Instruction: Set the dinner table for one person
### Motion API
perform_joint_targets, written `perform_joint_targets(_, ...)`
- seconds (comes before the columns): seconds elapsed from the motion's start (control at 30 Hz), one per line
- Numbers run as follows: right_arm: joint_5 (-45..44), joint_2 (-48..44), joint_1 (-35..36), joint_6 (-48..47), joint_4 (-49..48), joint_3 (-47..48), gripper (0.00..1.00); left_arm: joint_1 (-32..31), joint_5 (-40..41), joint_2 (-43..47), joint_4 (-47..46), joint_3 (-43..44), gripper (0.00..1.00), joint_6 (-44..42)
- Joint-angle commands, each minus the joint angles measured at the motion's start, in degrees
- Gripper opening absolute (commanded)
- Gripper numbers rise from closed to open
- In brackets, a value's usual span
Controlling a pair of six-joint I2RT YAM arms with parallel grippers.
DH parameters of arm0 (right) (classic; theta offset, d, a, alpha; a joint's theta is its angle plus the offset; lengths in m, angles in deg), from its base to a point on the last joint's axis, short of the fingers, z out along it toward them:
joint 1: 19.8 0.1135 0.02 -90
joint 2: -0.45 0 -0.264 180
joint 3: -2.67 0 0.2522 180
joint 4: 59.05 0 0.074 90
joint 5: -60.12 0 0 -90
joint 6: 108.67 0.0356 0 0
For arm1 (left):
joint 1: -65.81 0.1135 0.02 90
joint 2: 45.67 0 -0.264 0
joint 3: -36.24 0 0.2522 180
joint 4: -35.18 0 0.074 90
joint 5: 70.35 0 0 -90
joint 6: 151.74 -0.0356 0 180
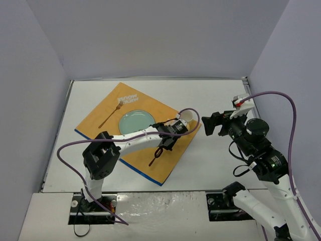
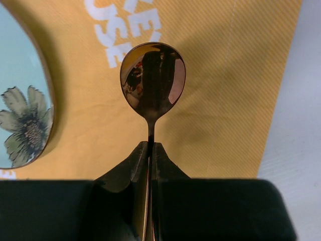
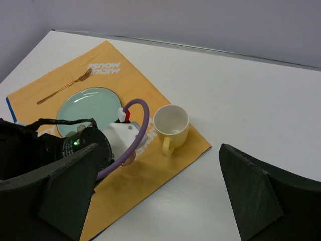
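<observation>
The white dinner table [image 1: 220, 95] carries an orange placemat [image 1: 100, 125] with a teal flowered plate [image 1: 135, 120], a gold fork [image 1: 110, 115] to its left and a pale yellow cup [image 1: 186, 118] at the mat's right corner. My left gripper [image 1: 161, 148] is shut on the handle of a shiny copper spoon [image 2: 153, 80] and holds it over the mat, right of the plate [image 2: 20, 100]. My right gripper [image 3: 160, 201] is open and empty above bare table, right of the cup [image 3: 171, 124].
Lavender-grey walls [image 1: 150, 40] close the table on three sides. The left arm's purple cable [image 1: 193, 120] loops beside the cup. White table [image 3: 241, 90] lies bare right of the mat.
</observation>
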Motion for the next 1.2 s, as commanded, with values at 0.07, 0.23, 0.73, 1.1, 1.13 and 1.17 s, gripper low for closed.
perform_joint_targets(0.07, -2.2, -1.2, -0.3, 0.7, -2.2, 2.6, 1.0, 1.0, -1.3, -0.7, -4.6, 2.3, 0.0, -2.3)
perform_joint_targets(0.23, -2.3, -1.4, -0.3, 1.2, -2.1, 2.8, 1.0, 1.0, -1.4, -1.9, -7.3, 2.3, 0.0, -1.1)
perform_joint_targets(0.73, -3.2, -1.8, -0.3, 1.8, -1.4, 3.3, 1.0, 3.7, -2.0, -5.5, -7.8, 5.0, 0.0, 0.2)
perform_joint_targets(1.1, -3.3, -1.6, -0.3, 1.6, -1.2, 3.7, 1.0, 4.7, -3.9, -9.1, -7.7, 7.0, 0.0, 0.8)
perform_joint_targets(1.13, -3.3, -1.5, -0.3, 1.7, -1.2, 3.7, 1.0, 4.8, -4.0, -9.2, -7.7, 6.9, 0.0, 1.1)
perform_joint_targets(1.17, -3.3, -1.7, -0.3, 1.8, -1.2, 3.5, 1.0, 4.9, -3.9, -9.3, -7.7, 6.6, 0.01, 1.4)
